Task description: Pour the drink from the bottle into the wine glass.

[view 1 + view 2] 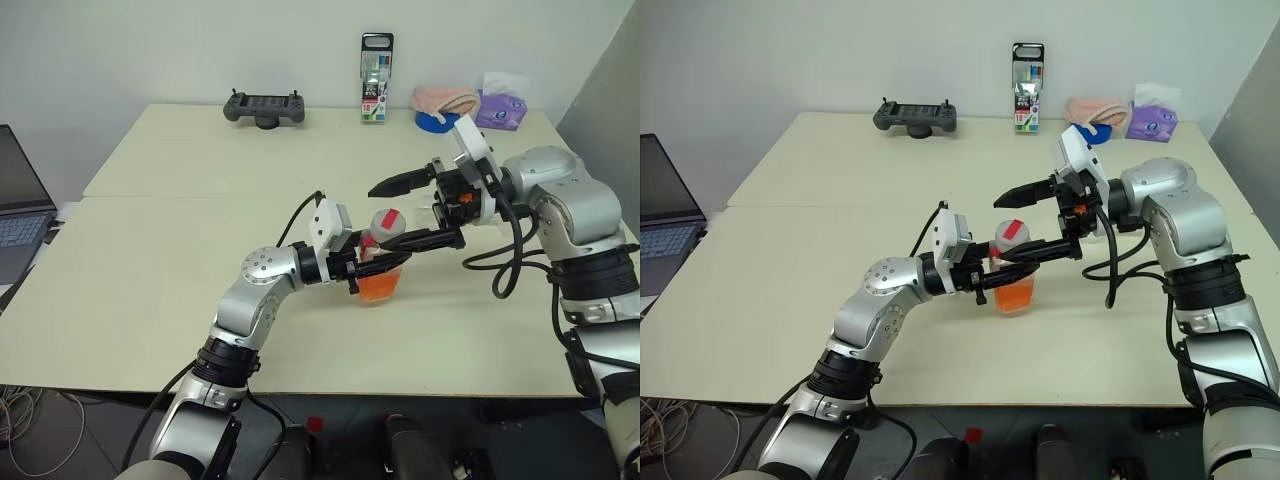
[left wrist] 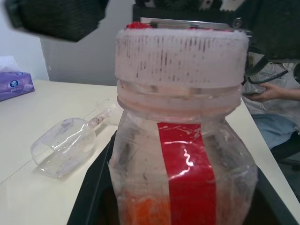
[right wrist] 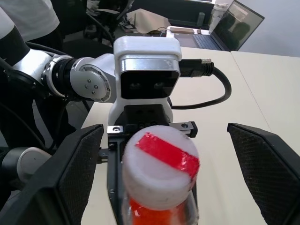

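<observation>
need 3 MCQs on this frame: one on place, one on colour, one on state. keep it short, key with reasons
1. Where is the wine glass?
A. Upright beside the laptop
B. Lying on its side on the table
C. Held in the right pincer

2. What colour is the drink in the bottle?
A. Orange
B. Green
C. Clear

3. How does the right pincer stand?
A. Shut on the cap
B. Shut on the glass
C. Open, its fingers on either side of the cap

Key: 1 B, the left wrist view shows it tipped over on the tabletop. 2 A, orange shows through the clear plastic. 3 C, the right wrist view shows gaps between both fingers and the cap.
</observation>
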Available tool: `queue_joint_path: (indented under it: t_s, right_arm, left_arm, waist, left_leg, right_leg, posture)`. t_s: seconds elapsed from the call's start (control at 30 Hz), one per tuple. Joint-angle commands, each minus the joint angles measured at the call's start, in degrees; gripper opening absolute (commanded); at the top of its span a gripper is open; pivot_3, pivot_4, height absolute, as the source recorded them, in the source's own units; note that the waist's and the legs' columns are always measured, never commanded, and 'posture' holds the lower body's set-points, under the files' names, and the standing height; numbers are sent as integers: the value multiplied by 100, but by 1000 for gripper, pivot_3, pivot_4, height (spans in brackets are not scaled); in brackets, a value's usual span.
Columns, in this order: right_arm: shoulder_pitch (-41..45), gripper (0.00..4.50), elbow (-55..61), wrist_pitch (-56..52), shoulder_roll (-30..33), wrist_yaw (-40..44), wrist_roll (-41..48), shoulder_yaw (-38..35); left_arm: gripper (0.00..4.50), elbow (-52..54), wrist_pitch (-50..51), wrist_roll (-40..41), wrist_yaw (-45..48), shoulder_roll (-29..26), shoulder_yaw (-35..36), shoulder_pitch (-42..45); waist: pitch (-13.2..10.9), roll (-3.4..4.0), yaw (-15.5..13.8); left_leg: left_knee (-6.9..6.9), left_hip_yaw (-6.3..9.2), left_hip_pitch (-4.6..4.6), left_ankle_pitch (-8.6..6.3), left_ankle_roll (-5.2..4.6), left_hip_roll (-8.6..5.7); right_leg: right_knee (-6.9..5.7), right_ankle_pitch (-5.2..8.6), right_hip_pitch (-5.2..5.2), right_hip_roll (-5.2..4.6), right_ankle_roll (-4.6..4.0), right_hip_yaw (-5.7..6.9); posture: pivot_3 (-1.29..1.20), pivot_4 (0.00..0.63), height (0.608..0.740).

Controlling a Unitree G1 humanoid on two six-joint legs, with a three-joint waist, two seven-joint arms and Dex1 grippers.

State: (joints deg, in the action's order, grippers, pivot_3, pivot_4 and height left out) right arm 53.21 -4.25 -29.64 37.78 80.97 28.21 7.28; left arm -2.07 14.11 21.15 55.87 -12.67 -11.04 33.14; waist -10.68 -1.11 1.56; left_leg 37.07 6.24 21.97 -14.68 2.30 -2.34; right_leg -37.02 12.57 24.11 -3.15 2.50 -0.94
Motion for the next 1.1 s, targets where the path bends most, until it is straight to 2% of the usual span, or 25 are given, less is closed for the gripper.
queue_joint_path:
  t_s: [0.03, 0.17, 0.3, 0.43, 0.8, 1.1]
  right_arm:
    - [-359, 4500, 1004, -491, 127, -797, 222, -531]
    - [-811, 4500, 1870, -1181, 88, -1652, 555, -940]
    - [-1268, 4500, 2657, -1692, -58, -2384, 839, -1039]
    - [-1362, 4500, 3007, -2125, -285, -2997, 1246, -1176]
    - [-1340, 4500, 2885, -1783, -254, -3411, 713, -566]
    - [-1147, 4500, 2362, -1351, -525, -3533, 226, -247]
  left_arm:
    - [1692, 69, -215, 11, 65, 57, 10, 164]
    - [1692, -28, -278, 9, 72, 81, 16, 196]
    - [1692, -140, -338, -2, 92, 106, 31, 254]
    - [1692, -187, -375, -3, 128, 102, 45, 283]
    - [1692, -184, -361, -10, 131, 71, 63, 293]
    - [1692, -8, -249, 6, 106, -54, 54, 162]
  waist:
    - [0, 0, -2]
    - [0, 0, 5]
    - [0, 0, 0]
    - [0, 0, 9]
    - [0, 0, 7]
    - [0, 0, 12]
  left_leg:
    - [0, 1, 0, 0, 0, 0]
    - [-1, 1, 0, 0, 0, 2]
    - [4, -3, -1, 1, -1, 1]
    - [6, -5, -2, 1, -1, 1]
    - [6, -1, -2, 2, -3, 0]
    - [6, -1, -3, 2, -3, 1]
  right_leg:
    - [0, 0, -1, 1, 0, 1]
    - [-1, 0, 0, 2, 0, 0]
    - [0, 0, -3, 2, 0, -1]
    - [-2, 1, -3, 3, 1, -3]
    - [-3, 1, -5, 6, 2, 1]
    - [-4, 1, -4, 8, 2, 1]
  posture:
    - [0, 150, 740]
    - [0, 150, 740]
    - [0, 150, 740]
    - [0, 150, 740]
    - [0, 150, 740]
    - [0, 150, 740]
